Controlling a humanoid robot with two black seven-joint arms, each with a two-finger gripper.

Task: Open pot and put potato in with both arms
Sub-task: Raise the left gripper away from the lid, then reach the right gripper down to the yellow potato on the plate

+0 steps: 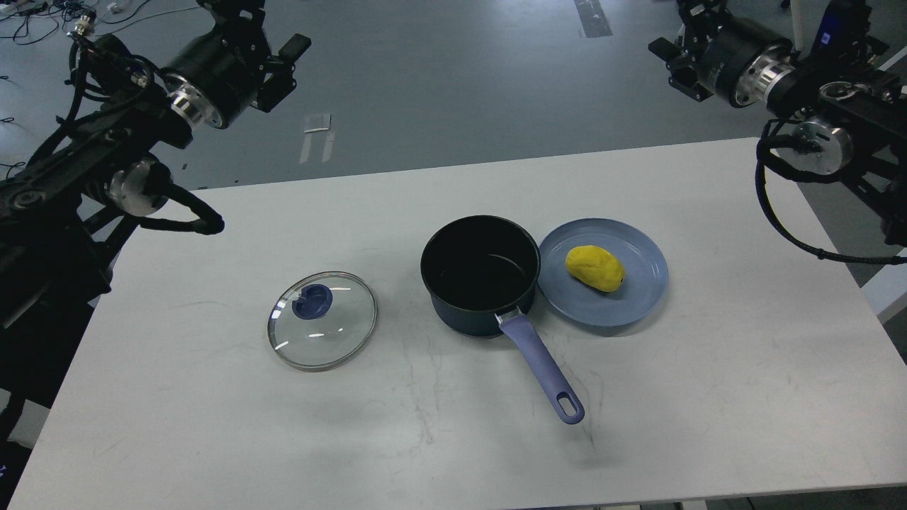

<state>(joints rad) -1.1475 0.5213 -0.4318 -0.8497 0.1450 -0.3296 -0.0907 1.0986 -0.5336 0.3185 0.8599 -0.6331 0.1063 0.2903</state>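
The dark navy pot stands open in the middle of the table, its lavender-blue handle pointing toward the front. Its black inside looks empty. The yellow potato lies on a flat blue plate that touches the pot's right side. The glass lid with a blue knob lies flat on the table, left of the pot. My left gripper is raised high at the back left, far from the lid. My right gripper is raised at the back right, beyond the table. Both are dark, and their fingers cannot be told apart.
The white table holds only the pot, plate and lid. Beyond its back edge is grey floor with cables at the far left. A black box stands beside the table's left edge.
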